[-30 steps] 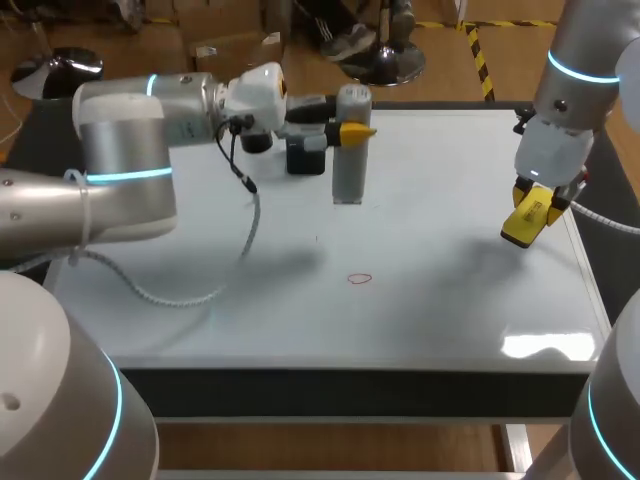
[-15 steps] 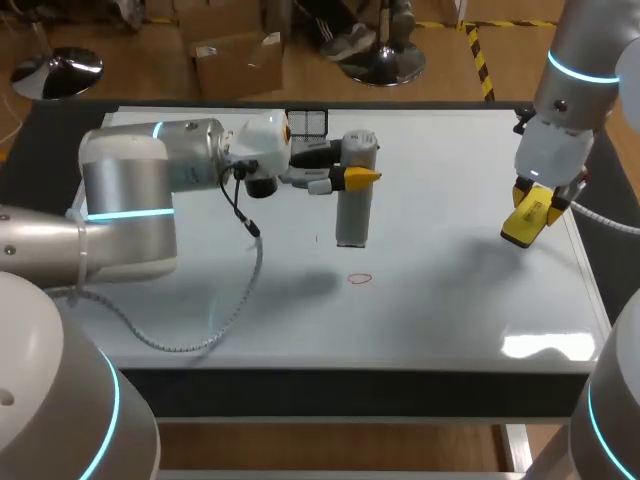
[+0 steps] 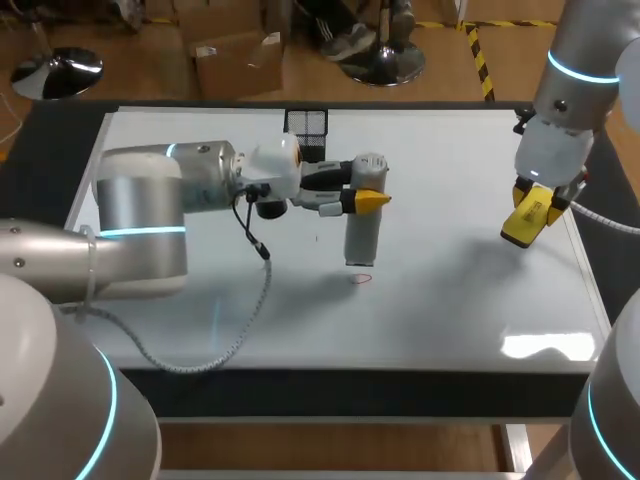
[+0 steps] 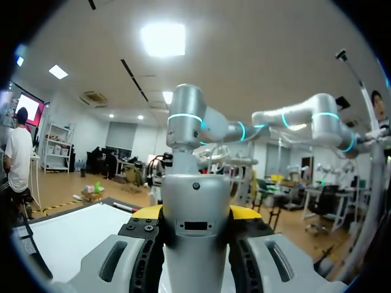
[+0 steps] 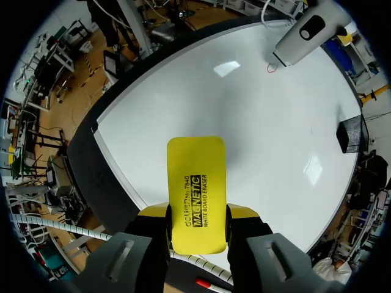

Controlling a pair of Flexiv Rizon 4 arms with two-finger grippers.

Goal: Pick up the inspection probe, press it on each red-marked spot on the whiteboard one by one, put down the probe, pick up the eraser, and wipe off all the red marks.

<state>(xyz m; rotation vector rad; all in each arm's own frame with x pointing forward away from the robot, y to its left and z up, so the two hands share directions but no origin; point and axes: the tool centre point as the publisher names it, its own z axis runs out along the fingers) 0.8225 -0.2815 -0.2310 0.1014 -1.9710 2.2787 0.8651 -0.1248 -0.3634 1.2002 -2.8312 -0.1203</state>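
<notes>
The grey cylindrical probe [image 3: 362, 225] stands upright in my left gripper [image 3: 368, 200], which is shut on its upper part. Its lower end hangs just behind a small red mark [image 3: 360, 279] on the whiteboard [image 3: 450, 300]; contact cannot be told. In the left wrist view the probe [image 4: 195, 232] fills the gap between the fingers of the left gripper [image 4: 197, 215]. My right gripper [image 3: 535, 200] is over the board's right edge, shut on the yellow eraser [image 3: 525, 228]. The right wrist view shows the eraser [image 5: 195, 183] between the fingers of the right gripper [image 5: 197, 217], with the probe [image 5: 302, 33] and red mark [image 5: 272, 68] far ahead.
A black mesh holder [image 3: 306, 122] stands at the board's back edge, also seen as the holder [image 5: 351, 135] in the right wrist view. The left arm's cable [image 3: 255, 270] droops over the board's left half. The table's dark rim [image 3: 350, 390] frames the board.
My left arm has carried the probe forward from the back of the board and lower, to just above the red mark. The right arm and eraser have not moved.
</notes>
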